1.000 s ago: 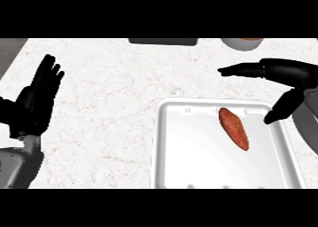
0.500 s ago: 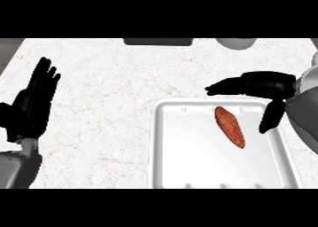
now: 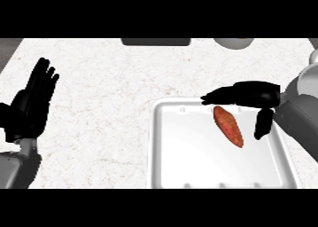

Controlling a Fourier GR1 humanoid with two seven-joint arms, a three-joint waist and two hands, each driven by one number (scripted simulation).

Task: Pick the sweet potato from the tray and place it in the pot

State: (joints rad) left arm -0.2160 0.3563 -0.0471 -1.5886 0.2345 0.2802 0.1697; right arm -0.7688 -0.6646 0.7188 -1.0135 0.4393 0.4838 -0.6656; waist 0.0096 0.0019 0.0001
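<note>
An orange-red sweet potato (image 3: pixel 228 126) lies lengthwise in the right half of a white tray (image 3: pixel 180 155). My right hand (image 3: pixel 248 95) hovers over the tray's far right corner, just above the sweet potato's far end. Its fingers stretch left and the thumb (image 3: pixel 262 123) hangs down to the right of the sweet potato, not closed on it. A grey pot (image 3: pixel 314 77) shows partly at the right edge, behind my right forearm. My left hand (image 3: pixel 32 103) rests open at the left, fingers up.
A dark flat object (image 3: pixel 154 41) and a light bowl (image 3: pixel 234 42) sit at the counter's far edge. The pale marble counter (image 3: pixel 115 88) spreads between my left hand and the tray.
My right hand has moved left and down from beside the pot to the tray's far end, over the sweet potato. The left hand and sweet potato have stayed put.
</note>
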